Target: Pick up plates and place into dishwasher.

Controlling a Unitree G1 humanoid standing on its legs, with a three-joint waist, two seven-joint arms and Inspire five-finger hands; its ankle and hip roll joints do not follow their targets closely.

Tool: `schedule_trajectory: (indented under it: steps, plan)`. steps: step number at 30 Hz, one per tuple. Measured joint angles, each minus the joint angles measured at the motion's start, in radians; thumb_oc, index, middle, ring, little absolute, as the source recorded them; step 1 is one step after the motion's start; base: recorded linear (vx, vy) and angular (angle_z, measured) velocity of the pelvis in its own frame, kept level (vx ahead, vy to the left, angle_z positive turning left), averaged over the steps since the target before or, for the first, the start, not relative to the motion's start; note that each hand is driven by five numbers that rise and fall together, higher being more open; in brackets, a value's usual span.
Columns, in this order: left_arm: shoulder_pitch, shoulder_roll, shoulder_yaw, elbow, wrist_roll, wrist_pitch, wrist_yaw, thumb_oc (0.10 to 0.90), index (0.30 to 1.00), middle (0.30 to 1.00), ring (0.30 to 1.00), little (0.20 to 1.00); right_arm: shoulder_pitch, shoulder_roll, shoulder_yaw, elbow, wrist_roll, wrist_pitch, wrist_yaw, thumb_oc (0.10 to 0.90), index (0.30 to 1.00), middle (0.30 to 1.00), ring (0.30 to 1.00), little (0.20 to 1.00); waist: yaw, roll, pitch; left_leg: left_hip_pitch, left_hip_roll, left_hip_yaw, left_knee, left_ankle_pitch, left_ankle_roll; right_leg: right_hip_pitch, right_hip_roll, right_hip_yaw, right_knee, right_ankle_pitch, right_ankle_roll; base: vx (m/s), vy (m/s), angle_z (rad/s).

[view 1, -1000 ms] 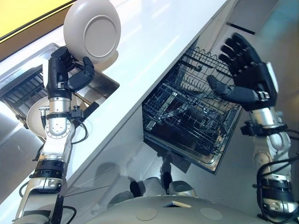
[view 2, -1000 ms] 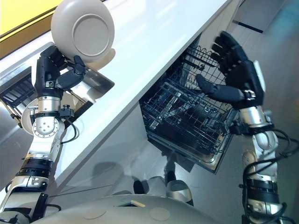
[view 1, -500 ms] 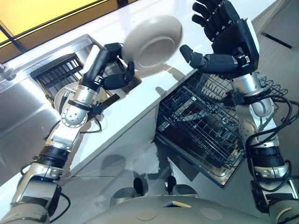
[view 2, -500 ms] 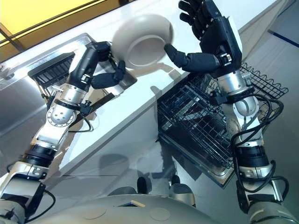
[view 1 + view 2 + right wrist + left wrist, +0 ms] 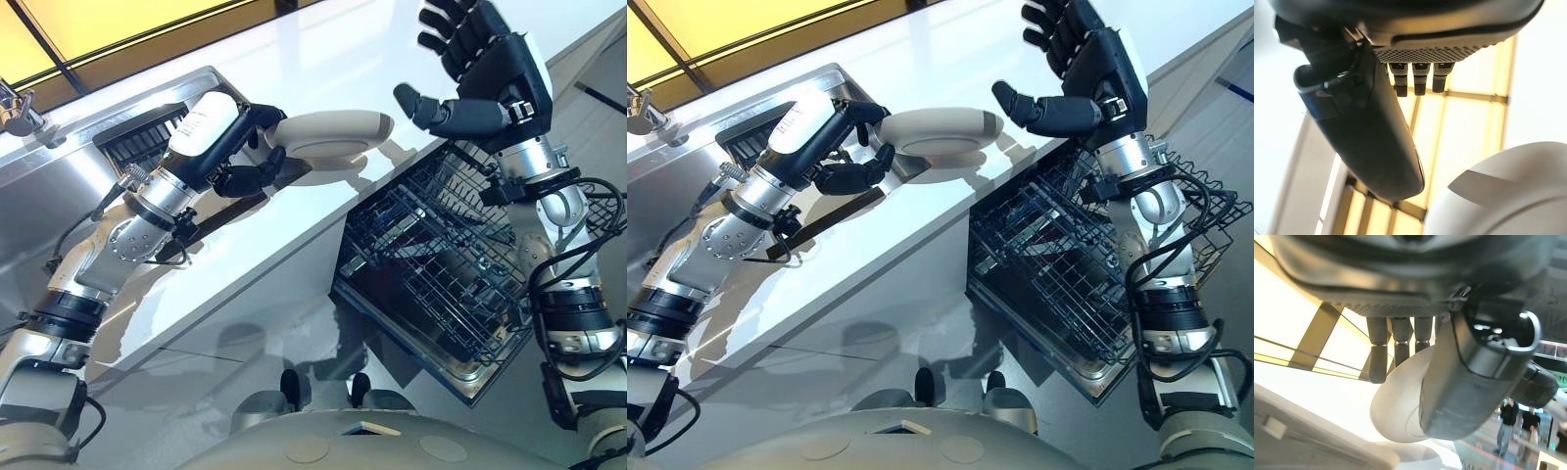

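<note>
A beige plate (image 5: 333,133) hangs steeply on edge above the white countertop (image 5: 323,59), with my left hand (image 5: 250,162) shut on its near rim. The left wrist view shows the fingers (image 5: 1386,345) and thumb pinching the plate (image 5: 1398,418). My right hand (image 5: 480,83) is open with fingers spread, raised just right of the plate and apart from it. In the right wrist view the plate (image 5: 1503,196) lies past the straight fingers (image 5: 1415,78). The open dishwasher's wire rack (image 5: 441,264) sits below my right hand.
A steel sink (image 5: 88,162) with a dark drying rack (image 5: 147,142) lies at the left behind my left arm, with a tap (image 5: 15,108) at the far left. The dishwasher door (image 5: 460,367) juts out low on the right. People stand far off in the left wrist view.
My left hand has turned the plate more upright and carried it a little lower over the counter. My right hand has stayed open beside it. The camera has shifted.
</note>
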Motion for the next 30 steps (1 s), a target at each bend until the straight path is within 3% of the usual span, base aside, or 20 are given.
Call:
schedule_trajectory:
  steps: [4, 8, 11, 19, 30]
  plan:
    - [0.000, 0.021, 0.001, 0.000, 0.008, -0.018, 0.000, 0.100, 0.300, 0.300, 0.300, 0.200, 0.000, -0.054, 0.014, 0.046, 0.042, 0.082, 0.172, 0.800, 0.900, 0.900, 0.900, 0.900, 0.009, -0.001, 0.000, -0.002, 0.000, -0.008, 0.000, 0.003, -0.001, 0.001, 0.001, -0.004, 0.000, 0.000, 0.000, 0.01, 0.000, 0.06]
    - [0.000, 0.039, 0.001, 0.000, 0.012, -0.022, 0.000, 0.100, 0.300, 0.300, 0.300, 0.200, 0.000, -0.087, 0.077, 0.062, 0.150, 0.091, 0.269, 0.800, 0.900, 0.900, 0.900, 0.900, 0.013, -0.001, -0.001, -0.002, 0.000, -0.010, 0.000, 0.004, 0.000, 0.002, 0.000, -0.009, 0.000, 0.000, 0.000, 0.01, 0.001, 0.02]
    - [0.000, 0.041, 0.002, 0.000, 0.020, -0.036, 0.005, 0.100, 0.300, 0.300, 0.300, 0.200, -0.007, -0.070, 0.078, 0.045, 0.256, 0.050, 0.264, 0.800, 0.900, 0.900, 0.900, 0.900, 0.020, -0.001, -0.001, -0.002, 0.000, -0.010, 0.000, 0.004, 0.000, 0.002, 0.000, -0.009, 0.000, 0.000, 0.000, 0.00, 0.000, 0.00]
    - [0.000, 0.041, 0.008, 0.003, 0.025, -0.027, 0.085, 0.100, 0.300, 0.300, 0.300, 0.200, -0.045, -0.018, 0.065, -0.088, 0.268, -0.093, 0.157, 0.800, 0.900, 0.900, 0.900, 0.900, 0.023, -0.001, -0.001, -0.001, 0.000, -0.002, 0.000, 0.005, 0.000, -0.001, 0.000, 0.000, 0.000, 0.000, 0.000, 0.00, 0.000, -0.01]
    - [0.000, 0.041, 0.013, 0.003, 0.025, 0.013, 0.104, 0.100, 0.300, 0.300, 0.300, 0.200, -0.046, -0.007, 0.031, -0.107, 0.040, -0.105, 0.164, 0.800, 0.900, 0.900, 0.900, 0.900, 0.029, -0.001, -0.002, 0.000, 0.000, 0.000, 0.000, 0.005, 0.000, -0.001, 0.001, 0.005, 0.000, 0.000, 0.000, 0.00, 0.000, 0.00]
